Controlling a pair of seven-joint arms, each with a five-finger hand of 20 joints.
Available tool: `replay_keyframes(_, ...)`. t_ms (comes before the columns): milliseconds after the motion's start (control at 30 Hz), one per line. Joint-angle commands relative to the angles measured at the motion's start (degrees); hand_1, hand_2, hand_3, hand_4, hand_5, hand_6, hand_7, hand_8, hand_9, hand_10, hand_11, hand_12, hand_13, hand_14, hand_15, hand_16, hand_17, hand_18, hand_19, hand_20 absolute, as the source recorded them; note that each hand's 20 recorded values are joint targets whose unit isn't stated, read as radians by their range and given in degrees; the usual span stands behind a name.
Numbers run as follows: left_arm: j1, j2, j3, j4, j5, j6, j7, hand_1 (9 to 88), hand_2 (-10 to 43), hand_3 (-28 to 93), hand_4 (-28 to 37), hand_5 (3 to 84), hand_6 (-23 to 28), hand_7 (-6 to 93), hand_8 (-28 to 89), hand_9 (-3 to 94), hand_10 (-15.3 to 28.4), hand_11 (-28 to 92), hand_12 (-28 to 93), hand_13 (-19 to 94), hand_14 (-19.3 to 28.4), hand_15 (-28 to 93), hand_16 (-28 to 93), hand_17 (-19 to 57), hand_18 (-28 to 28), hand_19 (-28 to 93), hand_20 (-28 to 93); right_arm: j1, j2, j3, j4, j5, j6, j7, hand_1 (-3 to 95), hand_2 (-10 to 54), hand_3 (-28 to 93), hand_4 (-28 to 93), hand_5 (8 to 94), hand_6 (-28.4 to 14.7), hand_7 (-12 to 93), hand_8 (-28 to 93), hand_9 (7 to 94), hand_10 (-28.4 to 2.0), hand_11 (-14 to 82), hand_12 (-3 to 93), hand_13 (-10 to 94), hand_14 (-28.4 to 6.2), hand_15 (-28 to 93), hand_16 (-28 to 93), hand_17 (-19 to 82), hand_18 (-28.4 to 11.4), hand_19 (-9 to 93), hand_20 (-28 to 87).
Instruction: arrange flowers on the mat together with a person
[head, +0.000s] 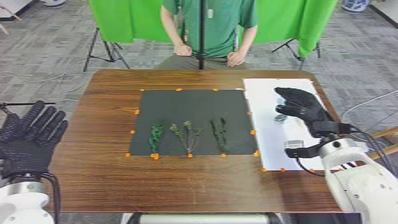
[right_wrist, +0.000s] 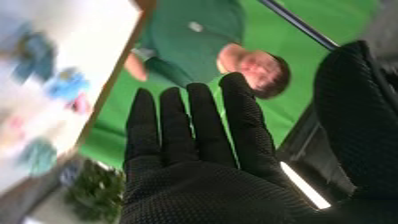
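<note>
Three sprigs (head: 155, 136) on mat (head: 178, 107), left hand (head: 27, 150) spread, right hand (head: 306, 108) spread — over white sheet (head: 258, 95)

No text, label, brand, number or sign can be read here.

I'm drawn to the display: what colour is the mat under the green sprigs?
Dark grey; the mat shows best in the head view.

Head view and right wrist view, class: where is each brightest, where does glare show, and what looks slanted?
Head view: brightest on the white sheet; the dark mat shows no glare.
Right wrist view: the sheet is nearly washed out, a narrow streak glares beside the right hand, its source unclear; the table edge runs slanted.
</note>
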Motion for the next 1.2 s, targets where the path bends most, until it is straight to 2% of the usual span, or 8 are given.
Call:
replay_keyframes(33,1.3,-0.31,-0.04,-0.19,-0.16,0.55,0.21,21.7,13.3,79,-28.3,46.9,8.6,14.3,-9,40.6,15.6,18,9,30,16.0,33,-7,-5.5,16.6,38,15,6.4,5.9,-8.1,3.5,-44.2,-0.5,9.4,35.1,-9.5,81,-24,39.7,-0.5,21,-13,38.5,-10.8,5.8,14.8,30,-7.1,7,16,17,-9.3,33,16)
replay_keyframes(200,1.3,-0.38,0.11,-0.22,-0.08,0.66,0.23,21.8,13.3,80,-28.3,47.3,8.0,14.8,-9,40.7,15.6,19,9,30,16.0,33,-6,-5.6,16.6,39,15,11.9,8.0,-15.1,6.8,-49.7,-0.4,15.3,43.6,-9.5,83,-28,40.6,1.5,25,-15,38.8,-9.9,7.0,15.5,30,-8.6,12,21,16,-11.2,47,20)
replay_keyframes(467,1.8,-0.42,-0.04,-0.39,-0.29,0.92,0.14,21.9,13.2,79,-28.3,47.3,8.2,14.7,-10,40.6,15.5,18,9,30,16.2,34,-7,-5.5,16.7,39,15,17.6,8.2,-20.2,11.0,-49.3,-3.3,18.6,45.8,-9.5,83,-28,42.6,2.1,27,-16,40.2,-9.8,9.1,16.2,31,-9.7,19,23,15,-12.7,53,20)
replay_keyframes(633,2.0,-0.56,0.05,-0.47,-0.46,1.22,0.34,21.8,13.2,80,-28.3,47.3,8.3,14.8,-10,40.6,15.5,19,9,30,16.2,34,-7,-5.5,16.7,39,15,20.2,8.2,-22.5,13.2,-48.1,-6.6,17.7,47.8,-9.5,81,-28,47.4,3.5,29,-17,47.9,-9.5,14.8,18.3,37,-8.8,38,24,16,-15.1,64,27)
replay_keyframes(800,1.8,-0.61,0.27,-0.48,-0.35,1.26,0.13,21.8,13.2,80,-28.3,47.4,8.3,14.8,-10,40.8,15.6,19,9,30,16.1,34,-7,-5.5,16.7,39,15,22.0,8.0,-23.7,14.5,-46.6,-10.4,16.7,50.2,-9.5,79,-28,50.1,4.5,31,-18,52.5,-8.6,18.5,19.6,41,-7.5,50,26,18,-16.0,68,34)
replay_keyframes(1000,1.9,-0.45,0.52,-0.42,-0.59,1.45,0.27,21.8,13.2,80,-28.3,47.4,8.4,14.8,-10,40.8,15.5,19,9,30,16.1,34,-7,-5.5,16.7,39,15,22.7,6.9,-23.9,14.7,-45.1,-16.2,16.3,51.0,-9.5,78,-28,51.4,4.6,31,-18,53.4,-8.4,19.0,19.7,43,-7.2,52,27,20,-16.2,68,36)
replay_keyframes(1133,1.8,-0.48,0.76,-0.3,-0.58,1.26,0.01,21.8,13.2,80,-28.3,47.4,8.5,14.7,-10,40.8,15.5,19,9,30,16.0,34,-7,-5.4,16.7,39,15,22.4,6.7,-24.9,15.6,-45.0,-14.9,16.7,51.8,-9.5,78,-28,53.2,4.6,32,-18,55.2,-8.2,21.2,20.8,47,-6.7,50,26,22,-16.1,69,38)
replay_keyframes(1200,1.7,-0.54,0.75,-0.2,-0.64,1.29,-0.02,21.8,13.2,80,-28.3,47.4,8.5,14.7,-10,40.8,15.5,19,9,30,16.2,34,-7,-5.4,16.6,39,15,22.2,6.4,-25.2,16.4,-44.5,-12.6,16.7,54.4,-9.5,74,-28,54.6,4.8,34,-18,58.2,-7.9,24.7,22.5,51,-5.1,46,35,23,-16.2,69,39)
